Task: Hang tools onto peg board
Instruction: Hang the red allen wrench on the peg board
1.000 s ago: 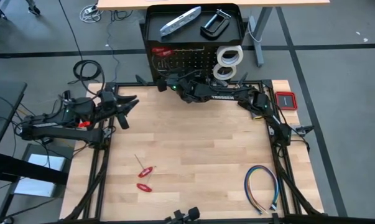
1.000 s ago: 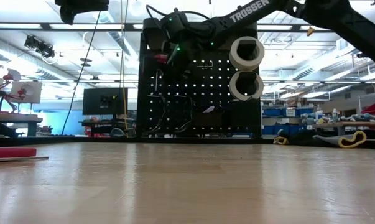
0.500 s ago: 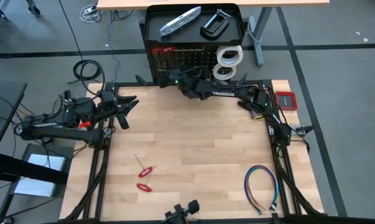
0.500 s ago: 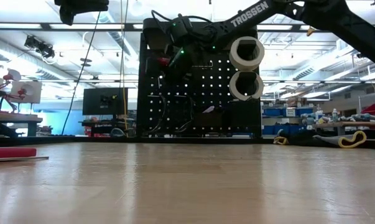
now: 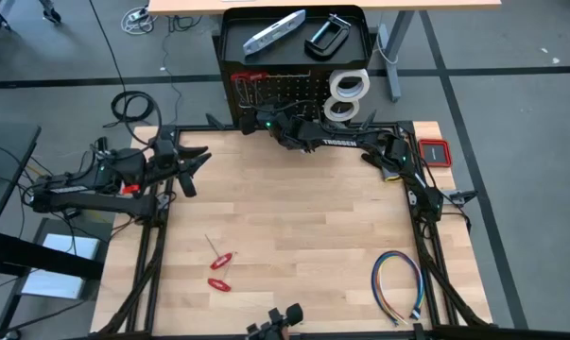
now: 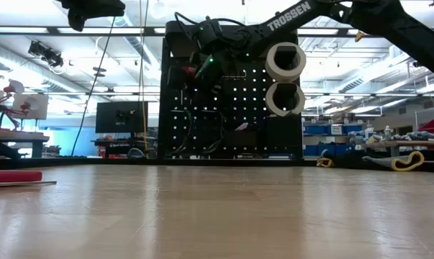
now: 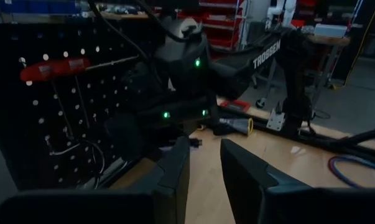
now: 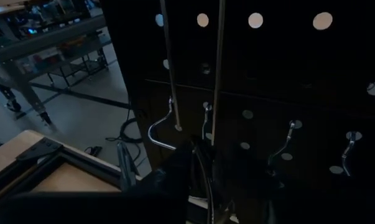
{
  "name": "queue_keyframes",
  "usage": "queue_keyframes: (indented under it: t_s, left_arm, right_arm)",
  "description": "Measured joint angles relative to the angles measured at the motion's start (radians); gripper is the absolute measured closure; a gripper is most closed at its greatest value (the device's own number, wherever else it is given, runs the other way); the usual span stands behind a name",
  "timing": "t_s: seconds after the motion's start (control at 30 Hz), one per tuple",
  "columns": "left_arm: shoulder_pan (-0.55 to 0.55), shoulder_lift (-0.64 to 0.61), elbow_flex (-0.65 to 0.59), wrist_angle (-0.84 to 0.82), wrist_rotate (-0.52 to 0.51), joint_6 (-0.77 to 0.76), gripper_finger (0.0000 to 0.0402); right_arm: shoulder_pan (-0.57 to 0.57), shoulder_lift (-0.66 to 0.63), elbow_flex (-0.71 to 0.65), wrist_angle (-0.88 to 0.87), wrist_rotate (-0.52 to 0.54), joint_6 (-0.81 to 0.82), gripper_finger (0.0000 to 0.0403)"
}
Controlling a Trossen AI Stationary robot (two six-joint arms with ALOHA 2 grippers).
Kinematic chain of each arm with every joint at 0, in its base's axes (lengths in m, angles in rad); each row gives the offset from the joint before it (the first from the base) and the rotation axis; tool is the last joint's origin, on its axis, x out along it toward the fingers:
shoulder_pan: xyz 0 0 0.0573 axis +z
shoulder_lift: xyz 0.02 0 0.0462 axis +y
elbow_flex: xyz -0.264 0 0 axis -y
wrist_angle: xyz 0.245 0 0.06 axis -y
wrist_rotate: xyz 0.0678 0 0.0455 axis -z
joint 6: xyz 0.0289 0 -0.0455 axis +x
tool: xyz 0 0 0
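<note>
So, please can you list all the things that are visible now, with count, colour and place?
peg board: one, black, upright beyond the table's far edge
silver bar-shaped tool: one, on the peg board's top tray
C-clamp: one, black, on the top tray, beside the bar
tape rolls: two, white, hanging on the board's right side
red-handled tool: hanging at the board's upper left, count unclear
red-handled tools: two, lying on the table's near left
wire loop: one, multicoloured, table's near right
red case: one, flat, table's far right corner
table: one, light wood
left gripper: dark, open, at the table's left edge
right gripper: dark, at the board's left part
</note>
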Motion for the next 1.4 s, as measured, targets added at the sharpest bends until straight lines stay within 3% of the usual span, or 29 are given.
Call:
queue_keyframes:
  t_s: [0.3,0.57,0.77,0.9,1.13,1.4]
  left_arm:
    - [0.0,0.0,0.0,-0.094,0.038,-0.001,0.0305]
    - [0.0,0.0,0.0,-0.175,0.155,-0.001,0.0305]
    - [0.0,0.0,0.0,-0.192,0.159,-0.003,0.0305]
    - [0.0,0.012,0.0,-0.192,0.159,-0.004,0.0305]
    - [0.0,0.044,0.0,-0.152,0.16,-0.03,0.0305]
    - [0.0,0.059,0.0,-0.145,0.265,-0.045,0.0305]
  right_arm:
    - [0.041,-0.051,-0.001,-0.068,-0.04,-0.149,0.0244]
    - [0.146,-0.125,-0.001,-0.187,-0.067,-0.341,0.0238]
    - [0.315,-0.141,-0.024,-0.336,-0.37,-0.431,0.0238]
    - [0.463,-0.14,-0.204,-0.111,-0.455,-0.468,0.0242]
    - [0.611,-0.134,-0.586,0.533,-0.355,-0.477,0.0243]
    - [0.613,-0.105,-0.631,0.579,-0.409,-0.429,0.0243]
